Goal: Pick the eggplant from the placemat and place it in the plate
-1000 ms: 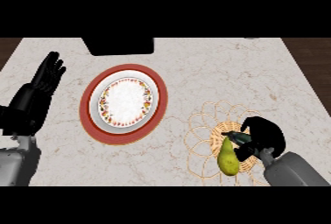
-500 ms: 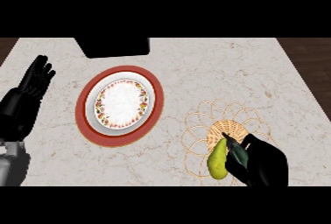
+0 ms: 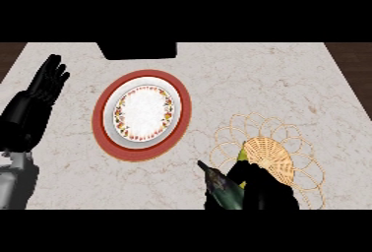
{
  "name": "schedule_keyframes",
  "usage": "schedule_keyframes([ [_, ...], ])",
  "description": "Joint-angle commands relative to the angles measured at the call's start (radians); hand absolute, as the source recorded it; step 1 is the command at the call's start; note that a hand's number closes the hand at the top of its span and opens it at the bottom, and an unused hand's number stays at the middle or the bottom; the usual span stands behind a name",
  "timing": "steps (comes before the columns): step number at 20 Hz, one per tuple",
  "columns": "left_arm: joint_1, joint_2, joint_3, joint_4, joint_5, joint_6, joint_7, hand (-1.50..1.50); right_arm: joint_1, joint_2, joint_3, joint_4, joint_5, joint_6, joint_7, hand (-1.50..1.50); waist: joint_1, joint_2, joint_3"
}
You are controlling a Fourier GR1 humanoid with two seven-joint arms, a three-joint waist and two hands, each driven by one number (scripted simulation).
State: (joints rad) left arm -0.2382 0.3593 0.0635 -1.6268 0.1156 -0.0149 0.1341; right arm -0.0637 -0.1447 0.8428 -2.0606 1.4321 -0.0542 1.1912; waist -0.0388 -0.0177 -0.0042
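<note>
- Right hand [image 3: 265, 189] sits at the lower edge, curled round the eggplant [image 3: 222, 187], which shows dark and glossy at the hand's left side, its tip pointing up-left.
- The eggplant is over the counter [image 3: 291, 78] just beside the placemat's left edge, between placemat and plate, not on the plate.
- A small yellow-green patch shows at the hand's upper edge; it belongs to the pear.
- Placemat [image 3: 280, 157], woven straw with looped edging, lies at the right; the hand covers its lower left part.
- Left hand [image 3: 40, 96] rests open at the left edge, fingers straight and pointing up, holding nothing, well apart from the plate.
- Plate [image 3: 143, 114], white with a red outer rim and a ring of floral pattern, lies left of centre, nothing on it.
- A dark block [image 3: 138, 50] stands at the counter's far edge, above the plate.
- No writing or brand can be read anywhere.
</note>
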Motion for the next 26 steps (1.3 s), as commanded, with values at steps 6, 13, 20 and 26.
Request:
schedule_keyframes([
  [6,-0.024,-0.035,-0.035,0.007,-0.017,-0.006,-0.014,0.0,-0.218,0.14,0.102,0.017,0.055,0.061,0.27,1.5,0.051,0.016,0.002],
  [13,-0.071,-0.04,-0.044,0.042,-0.018,-0.023,-0.025,0.0,-0.427,0.143,-0.031,0.225,-0.111,-0.059,0.264,1.5,0.086,0.024,0.003],
  [20,-0.122,-0.046,-0.057,0.051,-0.024,-0.025,0.0,0.0,-0.603,0.144,-0.187,0.476,-0.287,-0.19,0.194,1.5,0.118,0.036,0.004],
  [26,-0.128,-0.074,-0.07,0.067,-0.033,-0.018,-0.026,0.0,-0.739,0.144,-0.239,0.715,-0.375,-0.237,0.19,1.5,0.123,0.035,0.003],
])
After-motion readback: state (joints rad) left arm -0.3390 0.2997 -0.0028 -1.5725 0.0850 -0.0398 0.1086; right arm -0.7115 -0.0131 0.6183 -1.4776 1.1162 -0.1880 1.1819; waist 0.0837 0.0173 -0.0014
